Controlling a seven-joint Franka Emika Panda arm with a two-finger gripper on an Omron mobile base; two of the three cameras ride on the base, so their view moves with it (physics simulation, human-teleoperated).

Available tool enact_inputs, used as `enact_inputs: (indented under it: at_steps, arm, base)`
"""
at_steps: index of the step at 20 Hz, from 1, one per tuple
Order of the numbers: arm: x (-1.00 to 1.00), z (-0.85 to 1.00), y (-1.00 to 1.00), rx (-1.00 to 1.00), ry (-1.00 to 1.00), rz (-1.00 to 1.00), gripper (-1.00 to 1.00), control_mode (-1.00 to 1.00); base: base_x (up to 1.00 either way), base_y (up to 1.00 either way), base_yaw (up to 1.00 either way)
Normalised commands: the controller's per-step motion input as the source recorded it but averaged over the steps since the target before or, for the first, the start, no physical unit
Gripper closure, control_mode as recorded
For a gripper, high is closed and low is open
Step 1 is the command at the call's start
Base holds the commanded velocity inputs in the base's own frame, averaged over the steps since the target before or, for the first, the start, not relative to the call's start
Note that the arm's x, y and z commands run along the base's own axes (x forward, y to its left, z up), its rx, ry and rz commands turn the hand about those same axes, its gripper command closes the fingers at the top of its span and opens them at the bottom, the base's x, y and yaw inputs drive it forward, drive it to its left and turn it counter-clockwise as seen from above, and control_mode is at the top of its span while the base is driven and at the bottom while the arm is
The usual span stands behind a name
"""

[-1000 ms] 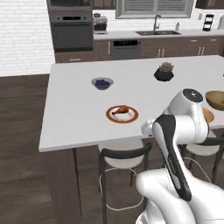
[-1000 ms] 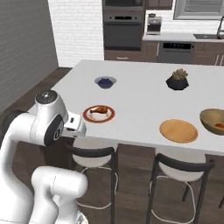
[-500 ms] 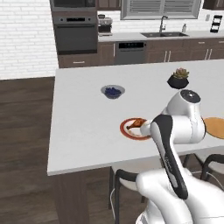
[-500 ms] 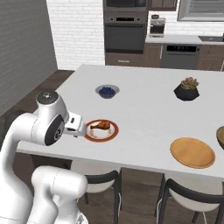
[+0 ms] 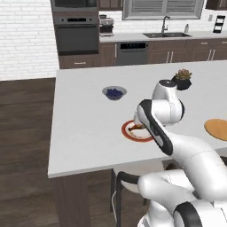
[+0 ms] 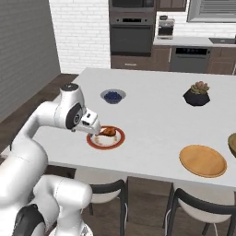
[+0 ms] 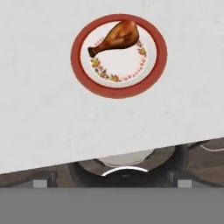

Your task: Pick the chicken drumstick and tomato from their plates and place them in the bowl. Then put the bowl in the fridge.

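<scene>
Hovering above the near edge of the white tabletop (image 6: 152,115), I hold my fingers (image 7: 109,183) spread wide with nothing between them. The chicken drumstick (image 7: 116,37) lies on the white plate with the red-orange rim (image 7: 78,65), close to that near edge, its bone end pointing away from the plate's middle. My hand hangs just beside that plate, not touching it. The wooden plate (image 6: 203,160) sits bare further along the same near edge, well apart from the drumstick. A small grey bowl of blueberries (image 6: 113,96) rests nearer the tabletop's middle, and a black plant pot (image 6: 197,95) stands toward the far edge. A sliver of the wooden bowl (image 6: 233,144) shows beyond the wooden plate.
</scene>
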Motion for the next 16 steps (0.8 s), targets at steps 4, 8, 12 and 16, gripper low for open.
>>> enact_inputs:
  at_steps: [4,8,12,16]
  arm:
    - [0.9,-0.25,-0.19,0.06,0.24,-0.35,-1.0,-1.0]
    - [0.78,-0.42,-0.18,0.05,0.17,-0.34,-1.0,-1.0]
    - [0.5,-0.51,-0.2,0.04,0.1,-0.24,-1.0,-1.0]
    - [0.46,-0.37,-0.16,0.06,0.0,-0.03,-1.0,-1.0]
  base:
    - [0.0,0.0,0.0]
    - [0.0,0.0,0.0]
    - [0.0,0.0,0.0]
    - [0.0,0.0,0.0]
